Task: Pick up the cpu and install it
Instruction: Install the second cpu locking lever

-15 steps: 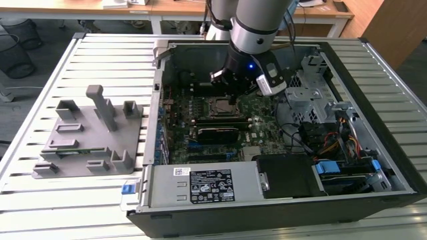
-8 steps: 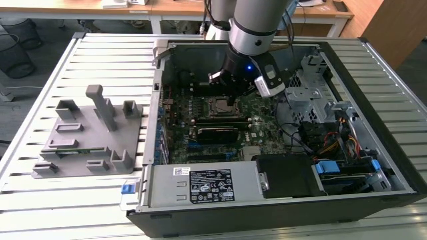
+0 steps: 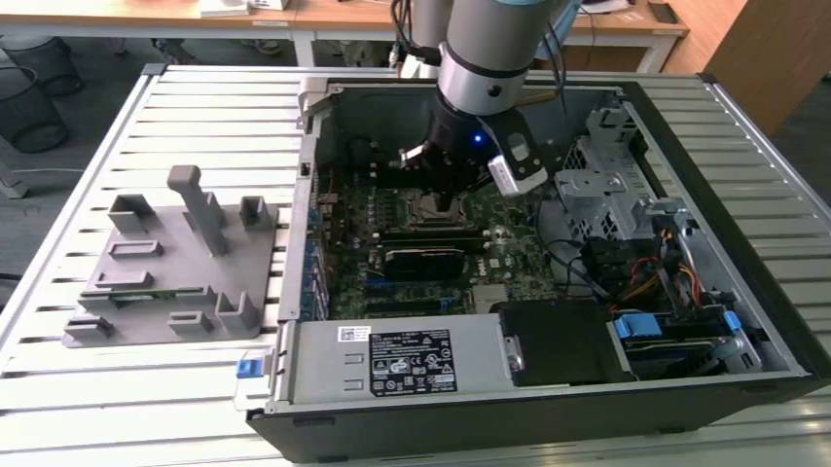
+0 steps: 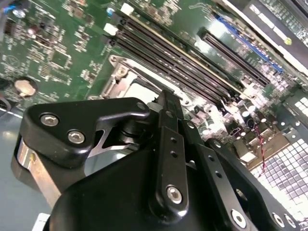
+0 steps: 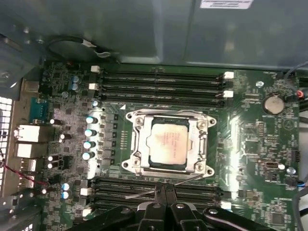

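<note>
While the gripper (image 5: 163, 195) hovered just above the motherboard (image 5: 260, 144) with its fingers pressed together and holding nothing, the cpu (image 5: 168, 143) already sat in its socket frame (image 5: 137, 144), so the placing looked largely done.

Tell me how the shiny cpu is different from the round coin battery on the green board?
The cpu is square; the battery is round. The cpu is much bigger than the battery. The cpu lies in a metal frame in the middle of the board, while the battery sits near one edge. Both are silvery, flat and on the same board.
</note>
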`<state>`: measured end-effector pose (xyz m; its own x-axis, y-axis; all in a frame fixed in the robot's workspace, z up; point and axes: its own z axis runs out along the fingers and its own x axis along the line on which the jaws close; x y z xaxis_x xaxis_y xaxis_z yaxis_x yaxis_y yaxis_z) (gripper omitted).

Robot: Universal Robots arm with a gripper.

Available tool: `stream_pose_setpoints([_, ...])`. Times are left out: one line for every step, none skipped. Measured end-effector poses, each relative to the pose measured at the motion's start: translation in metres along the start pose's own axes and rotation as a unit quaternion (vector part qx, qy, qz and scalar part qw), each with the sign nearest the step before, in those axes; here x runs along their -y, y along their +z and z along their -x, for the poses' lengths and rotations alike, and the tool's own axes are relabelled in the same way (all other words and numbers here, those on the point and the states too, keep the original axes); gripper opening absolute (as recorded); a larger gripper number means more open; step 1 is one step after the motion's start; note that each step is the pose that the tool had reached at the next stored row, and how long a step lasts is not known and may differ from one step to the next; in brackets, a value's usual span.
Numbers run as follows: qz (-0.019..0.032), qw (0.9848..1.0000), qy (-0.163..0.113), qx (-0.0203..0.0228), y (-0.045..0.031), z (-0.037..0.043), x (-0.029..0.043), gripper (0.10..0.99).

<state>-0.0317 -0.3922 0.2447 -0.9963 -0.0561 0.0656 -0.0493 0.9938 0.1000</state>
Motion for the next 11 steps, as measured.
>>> stream_pose_setpoints([0.0,1.0,0.0,0.0,0.0008,-0.002,0.0001,0.106])
stream_pose_setpoints([0.0,1.0,0.0,0.0,0.0017,-0.004,0.0002,0.106])
stream_pose_setpoints([0.0,1.0,0.0,0.0,0.0026,-0.0059,0.0003,0.106])
stream_pose_setpoints([0.0,1.0,0.0,0.0,0.0035,-0.0076,0.0004,0.106])
stream_pose_setpoints([0.0,1.0,0.0,0.0,0.0044,-0.0091,0.0005,0.106])
stream_pose_setpoints([0.0,1.0,0.0,0.0,0.0054,-0.0104,0.0007,0.106])
stream_pose_setpoints([0.0,1.0,0.0,0.0,0.0064,-0.0115,0.0008,0.106])
stream_pose_setpoints([0.0,1.0,0.0,0.0,0.0074,-0.0124,0.0009,0.106])
stream_pose_setpoints([0.0,1.0,0.0,0.0,0.0087,-0.0131,0.001,0.106])
stream_pose_setpoints([0.0,1.0,0.0,0.0,0.0102,-0.0137,0.0011,0.106])
stream_pose_setpoints([-0.0001,1.0,0.0,0.0,0.0119,-0.0141,0.0012,0.106])
